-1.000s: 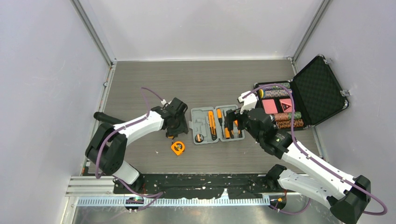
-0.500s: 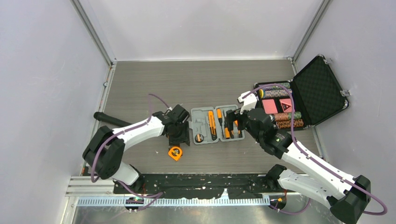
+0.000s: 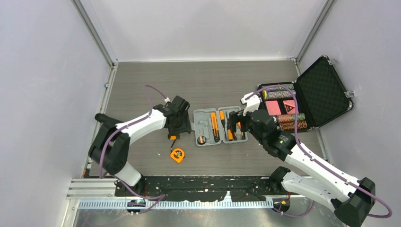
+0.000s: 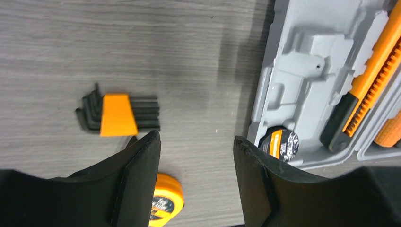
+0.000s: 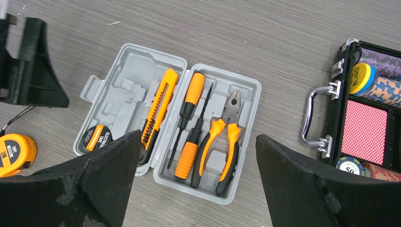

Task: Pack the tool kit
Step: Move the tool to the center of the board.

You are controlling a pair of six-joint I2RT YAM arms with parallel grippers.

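At the near edge, the orange tape measure (image 3: 178, 154) lies loose on the table (image 3: 142, 85); label reads "2M TAPE MEASURE". Just beyond it is the hex key set (image 4: 118, 115) in an orange holder, also loose. Left gripper (image 4: 196, 138) hangs between those and the case, jaws apart, nothing in them. Grey tool case (image 5: 127, 71) lies open mid-table. Seated in it: tape roll (image 5: 97, 137) marked "ELECTRICAL TAPE", utility knife (image 5: 158, 109), two screwdrivers (image 5: 194, 92), pliers (image 5: 227, 118). Right gripper (image 5: 198, 137) hovers over it, spread wide, empty. Far right: open black poker case (image 3: 321, 90), one chip (image 5: 350, 165) marked "BIG BLIND".
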